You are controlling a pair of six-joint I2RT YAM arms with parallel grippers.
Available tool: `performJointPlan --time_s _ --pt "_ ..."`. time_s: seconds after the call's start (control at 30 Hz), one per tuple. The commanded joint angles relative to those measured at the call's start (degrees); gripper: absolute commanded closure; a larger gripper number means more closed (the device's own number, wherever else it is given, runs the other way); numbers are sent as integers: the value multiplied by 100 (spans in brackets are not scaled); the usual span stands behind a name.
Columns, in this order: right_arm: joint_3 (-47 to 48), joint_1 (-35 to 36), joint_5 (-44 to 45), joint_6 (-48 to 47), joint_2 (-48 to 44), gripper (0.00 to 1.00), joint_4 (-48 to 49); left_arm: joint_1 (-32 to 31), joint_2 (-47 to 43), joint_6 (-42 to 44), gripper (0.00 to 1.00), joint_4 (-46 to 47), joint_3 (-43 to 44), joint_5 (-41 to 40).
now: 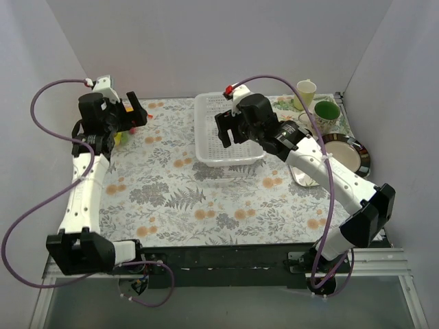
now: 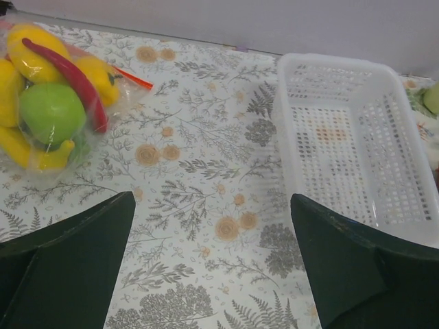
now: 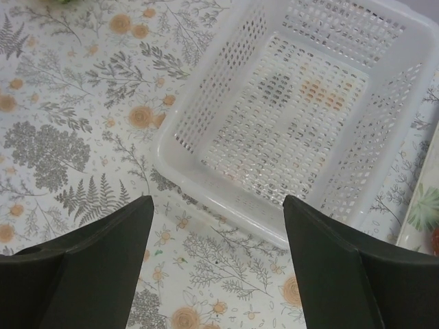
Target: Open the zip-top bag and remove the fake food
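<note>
Clear crinkly plastic: your zip-top bag [image 2: 48, 89] sits at the far left corner of the surface [image 2: 206, 144], fake food [image 2: 51, 113] bulging inside. Looks light, soft, slippery, so pinch the red zip strip [image 2: 134, 77]. Left tool [image 2: 211, 205] and right tool [image 3: 218, 205] both gape, empty

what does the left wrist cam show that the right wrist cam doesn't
Left wrist only: the zip-top bag at upper left, the fake food inside it: yellow pieces, a green round fruit, a long red pepper. Right wrist only: a cropped pale edge at far right, too little to identify. Both: the white basket, nothing in it, the floral tablecloth, and open fingers, the left gripper in one view, the right gripper in the other.
</note>
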Motion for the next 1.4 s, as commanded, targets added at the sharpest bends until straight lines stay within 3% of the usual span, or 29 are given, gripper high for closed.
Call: performJointPlan --time_s 0.0,0.1,0.17,0.3,0.67,0.8,0.93,1.1,1.13,1.2,1.23,1.3,1.37 --pt "-375 5 331 -251 76 14 531 6 1303 -130 2 531 352 -741" --pt "-1031 76 586 -532 -151 11 1117 14 2008 63 2 884 737 -1267" --pt "-1438 155 605 -656 -319 2 1602 6 2746 142 2 920 1115 -1454" --pt "-2177 234 385 -1112 -373 1 2648 14 3881 99 2 797 2196 -2138" --pt "-1581 251 -36 -1509 981 1 2922 -12 6096 204 4 1052 4358 -3430" --pt "-1615 252 -458 -1439 1288 1 2896 -21 6431 397 6 1376 4299 -3906" --pt "-1861 243 -670 -1360 1526 1 2984 -21 6388 599 10 1851 3667 -3951" --pt "-2116 225 -731 -1281 1675 1 2984 -38 6519 854 39 1922 3455 -3723" --pt "-2160 208 -723 -1272 1667 2 2984 -47 6554 889 55 1896 3437 -3696" --pt "-2257 190 -749 -1202 1623 2 2984 -100 6563 968 70 1817 3385 -3678" --pt "-2379 181 -758 -1175 1597 2 2984 -117 6528 977 85 1790 3211 -3574" --pt "-2546 172 -811 -1079 1474 5 2984 -205 6274 943 97 1782 2947 -3433" --pt "-2845 172 -907 -930 1369 8 3177 -275 5993 899 100 1729 2500 -3125"
